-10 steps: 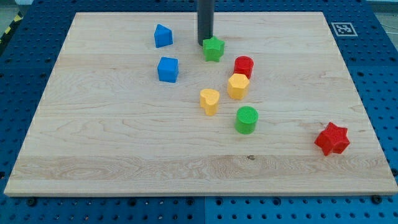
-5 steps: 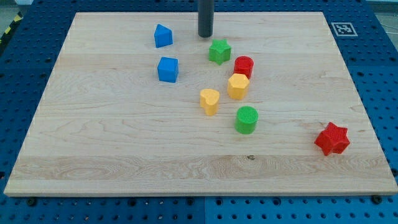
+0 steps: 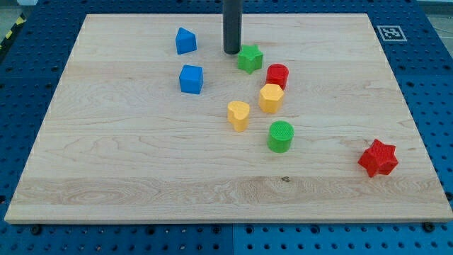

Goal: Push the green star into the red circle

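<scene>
The green star [image 3: 249, 58] lies on the wooden board near the view's top centre. The red circle [image 3: 277, 75] sits just to its lower right, a narrow gap between them. My tip [image 3: 231, 52] is at the star's upper left, close to it; I cannot tell whether it touches. The rod rises straight up out of the view's top.
A yellow hexagon [image 3: 270, 98] touches the red circle from below. A yellow block [image 3: 238, 115], a green circle [image 3: 280, 136], two blue blocks [image 3: 185, 40] [image 3: 190, 78] and a red star [image 3: 377, 158] lie around. The board's top edge [image 3: 297, 15] is near.
The green star slid a little down and right toward the red circle. My tip drew back toward the view's top, then came down again to the star's upper left.
</scene>
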Robot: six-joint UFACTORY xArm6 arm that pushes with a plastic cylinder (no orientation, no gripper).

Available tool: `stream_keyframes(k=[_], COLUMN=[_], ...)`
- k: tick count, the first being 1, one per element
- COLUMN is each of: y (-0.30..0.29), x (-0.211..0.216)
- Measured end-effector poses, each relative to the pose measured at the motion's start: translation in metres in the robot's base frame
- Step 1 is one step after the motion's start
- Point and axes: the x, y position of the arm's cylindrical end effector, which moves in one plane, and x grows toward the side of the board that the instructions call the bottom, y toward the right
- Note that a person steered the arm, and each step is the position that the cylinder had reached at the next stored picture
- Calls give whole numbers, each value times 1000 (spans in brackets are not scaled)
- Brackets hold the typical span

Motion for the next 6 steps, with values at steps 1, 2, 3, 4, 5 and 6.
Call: stream_keyframes(k=[1, 2, 3, 4, 5, 6], y=[29, 64, 85, 87, 87, 85], x=[18, 47, 64, 85, 94, 94])
